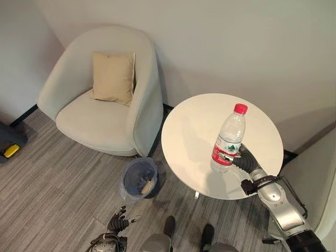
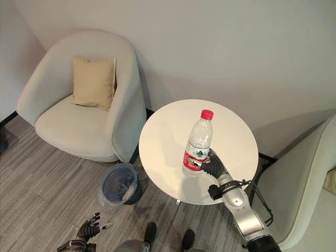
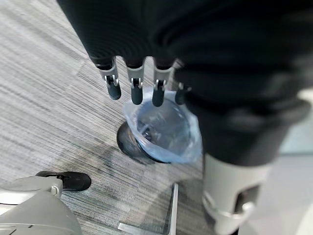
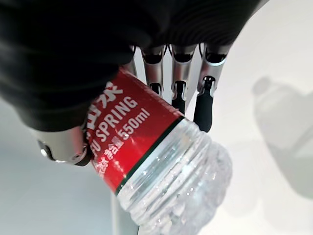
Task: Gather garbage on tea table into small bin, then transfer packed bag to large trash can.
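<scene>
- Step in hand, by the look of it: gathering, first part of the task, with the plastic bottle (image 1: 229, 138) gripped by the right hand (image 1: 243, 157) above the round white tea table (image 1: 189, 136).
- Right hand curled round the bottle's red label from the near right side, thumb on one side and fingers (image 4: 204, 108) on the other in the right wrist view; bottle nearly upright, red cap at the top, base apparently clear of the tabletop, though contact cannot be ruled out.
- No other garbage visible on the tabletop.
- Small bin (image 1: 139, 180) on the grey floor to the near left of the table, just beside the armchair (image 1: 100, 92), lined with a bluish bag and already holding something brownish inside.
- Left hand (image 1: 117, 220) low at the near edge, fingers (image 3: 136, 88) straight and relaxed, holding nothing, hanging above the bin's bag in the left wrist view.
- Next move calls for carrying the bottle leftward off the table edge and down over the bin's mouth, then letting go; narrow opening and soft bag rim likely demand careful centring.
- Bag packing and transfer to the large trash can not yet begun.
</scene>
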Available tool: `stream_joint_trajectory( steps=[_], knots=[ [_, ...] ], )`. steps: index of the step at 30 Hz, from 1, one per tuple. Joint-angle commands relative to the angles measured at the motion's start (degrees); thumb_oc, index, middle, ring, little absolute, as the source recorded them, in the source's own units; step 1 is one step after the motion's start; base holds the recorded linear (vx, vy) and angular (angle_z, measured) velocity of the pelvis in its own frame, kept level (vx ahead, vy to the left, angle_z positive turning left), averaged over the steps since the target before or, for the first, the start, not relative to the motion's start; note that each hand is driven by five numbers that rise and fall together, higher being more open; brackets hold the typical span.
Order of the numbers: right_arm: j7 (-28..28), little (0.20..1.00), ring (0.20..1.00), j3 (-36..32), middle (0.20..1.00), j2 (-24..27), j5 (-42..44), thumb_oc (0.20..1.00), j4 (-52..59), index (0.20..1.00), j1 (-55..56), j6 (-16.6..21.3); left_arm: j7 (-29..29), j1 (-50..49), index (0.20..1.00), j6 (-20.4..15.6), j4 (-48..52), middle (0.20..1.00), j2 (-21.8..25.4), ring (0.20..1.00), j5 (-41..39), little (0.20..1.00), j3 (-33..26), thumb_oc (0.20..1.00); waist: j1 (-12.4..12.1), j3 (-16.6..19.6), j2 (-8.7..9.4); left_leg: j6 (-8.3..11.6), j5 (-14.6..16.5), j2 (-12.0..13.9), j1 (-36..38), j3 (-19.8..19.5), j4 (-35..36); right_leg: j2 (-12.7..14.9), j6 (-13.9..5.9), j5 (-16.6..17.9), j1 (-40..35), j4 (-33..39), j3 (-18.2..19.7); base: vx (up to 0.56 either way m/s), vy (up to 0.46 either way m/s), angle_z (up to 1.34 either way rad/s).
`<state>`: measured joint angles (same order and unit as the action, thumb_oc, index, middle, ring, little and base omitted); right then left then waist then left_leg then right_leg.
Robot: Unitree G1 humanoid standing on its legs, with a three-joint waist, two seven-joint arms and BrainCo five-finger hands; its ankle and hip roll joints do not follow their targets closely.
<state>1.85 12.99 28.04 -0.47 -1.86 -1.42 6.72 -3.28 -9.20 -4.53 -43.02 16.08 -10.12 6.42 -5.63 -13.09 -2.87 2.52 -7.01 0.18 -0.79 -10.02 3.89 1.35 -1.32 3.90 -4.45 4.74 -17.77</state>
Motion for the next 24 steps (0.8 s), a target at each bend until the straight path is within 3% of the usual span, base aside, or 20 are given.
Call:
stream_joint_trajectory(
  steps=[1, 5, 6, 9, 13, 17, 18, 19, 20, 21, 24],
  knots=[
    [2.3, 0.2, 0.2, 0.1, 0.2, 1.1, -0.4, 0.2, 2.8, 0.2, -3.8, 4.5, -0.9, 2.4, 1.0, -1.2, 0.2, 1.0, 2.6, 1.0, -0.3, 1.0, 0.6, 1.0, -1.8, 0.9, 2.33, -0.1, 2.7, -1.3, -5.9, 6.4, -5.9, 3.7, 0.16, -6.2, 1.5, -5.3, -2.8, -0.2, 0.014, 1.6],
    [3.8, 0.2, 0.2, -0.3, 0.2, 1.3, -1.0, 0.2, 1.7, 0.2, -4.9, 3.9, -0.9, 2.5, 1.0, -1.4, 0.5, 1.0, 2.6, 1.0, 0.5, 1.0, 0.9, 1.0, -1.1, 0.8, 2.4, -1.48, 3.4, 1.4, -7.4, 17.8, -7.7, 5.1, -0.17, -6.2, 0.9, -4.7, -6.7, -0.03, 0.068, 1.27],
    [4.3, 0.2, 0.2, -0.7, 0.2, 1.3, -1.0, 0.2, 1.5, 0.2, -4.9, 3.6, -0.9, 2.6, 1.0, -1.3, 0.5, 1.0, 2.5, 1.0, 0.8, 1.0, 0.9, 1.0, -0.7, 1.0, 2.53, -0.97, 4.7, 2.1, -6.8, 20.0, -7.7, 5.3, -0.6, -7.0, 0.2, -4.5, -7.0, 0.07, 0.081, 1.04],
    [4.9, 0.2, 0.2, -1.7, 0.2, 1.7, -1.7, 0.2, 1.0, 0.2, -4.6, 3.1, -0.4, 3.1, 1.0, -1.1, 0.5, 1.0, 2.7, 1.0, 1.8, 1.0, 0.8, 1.0, 0.3, 1.2, 2.33, -0.79, 4.8, 4.1, -6.1, 27.6, -6.7, 6.3, -0.91, -7.1, -0.2, -4.2, -10.8, 0.06, 0.146, 0.95],
    [4.7, 0.2, 0.2, -1.9, 0.2, 1.1, -3.1, 0.2, 0.7, 0.2, -3.7, 2.3, 0.0, 2.5, 1.0, -1.0, -0.6, 1.0, 2.4, 1.0, 3.2, 1.0, 0.8, 1.0, 0.3, 2.1, 2.12, -1.62, 5.3, 2.8, -4.8, 27.4, -5.1, 7.4, -1.57, -7.8, -2.0, -5.0, -12.3, 0.16, 0.218, 0.75],
    [4.0, 0.2, 0.2, -0.3, 0.2, -0.3, -3.7, 0.2, 0.5, 0.2, -5.0, 2.1, -0.3, 2.5, 1.0, -0.6, -0.5, 1.0, 2.9, 1.0, 3.2, 1.0, -0.3, 1.0, -0.1, 1.0, 1.82, -4.23, 6.4, 0.5, -3.5, 26.6, -3.8, 11.7, -2.51, -8.5, 1.3, -15.0, -11.3, 0.14, 0.257, 0.13],
    [4.1, 0.2, 0.2, -0.1, 0.2, -0.4, -3.9, 0.2, 0.7, 0.2, -5.1, 2.1, -0.5, 2.9, 1.0, -0.5, -0.5, 1.0, 3.3, 1.0, 3.2, 1.0, -0.3, 1.0, 0.3, 0.4, 1.67, -4.63, 6.5, 0.3, -3.4, 26.1, -3.7, 12.2, -2.62, -7.9, 3.0, -18.0, -9.9, 0.09, 0.232, 0.0],
    [3.9, 0.2, 0.2, 0.2, 0.2, -0.7, -4.1, 0.2, 1.4, 0.2, -5.1, 2.1, -0.9, 3.8, 1.0, -0.5, 0.1, 1.0, 4.0, 1.0, 3.2, 1.0, -0.5, 1.0, 1.5, -0.6, 1.43, -5.33, 6.7, -0.5, -2.9, 25.2, -2.7, 11.5, -2.73, -7.7, 7.4, -21.7, -4.4, 0.05, 0.146, 0.09],
    [3.9, 0.2, 0.2, 0.3, 0.2, -0.7, -4.1, 0.2, 1.4, 0.2, -5.1, 2.1, -0.9, 3.9, 1.0, -0.5, 0.1, 1.0, 4.0, 1.0, 3.2, 1.0, -0.5, 1.0, 1.4, -0.5, 1.48, -5.34, 6.7, -0.6, -3.0, 25.4, -2.6, 11.6, -2.72, -7.8, 7.8, -22.0, -4.1, 0.0, 0.13, 0.22],
    [3.4, 0.2, 0.2, 0.2, 0.2, -0.3, -4.2, 0.2, 2.5, 0.2, -5.1, 2.0, -0.9, 4.3, 1.0, -0.7, 1.7, 1.0, 4.3, 1.0, 2.8, 1.0, -0.5, 1.0, 3.2, -1.9, 1.25, -5.8, 5.9, -1.2, -2.9, 24.3, -2.5, 7.6, -1.75, -6.2, 12.0, -20.0, 2.7, 0.03, 0.052, 0.53],
    [3.5, 0.2, 0.2, 0.9, 0.2, -0.9, -3.4, 0.2, 2.0, 0.2, -6.1, 2.1, -1.2, 4.3, 1.0, -0.7, 0.8, 1.0, 3.9, 1.0, 2.6, 1.0, -0.6, 1.0, 3.1, -3.1, 0.99, -5.38, 8.0, -1.4, -1.8, 23.5, -2.7, 8.3, -3.03, -3.1, 14.3, -14.8, 3.8, 0.13, 0.003, 0.44]
  ],
)
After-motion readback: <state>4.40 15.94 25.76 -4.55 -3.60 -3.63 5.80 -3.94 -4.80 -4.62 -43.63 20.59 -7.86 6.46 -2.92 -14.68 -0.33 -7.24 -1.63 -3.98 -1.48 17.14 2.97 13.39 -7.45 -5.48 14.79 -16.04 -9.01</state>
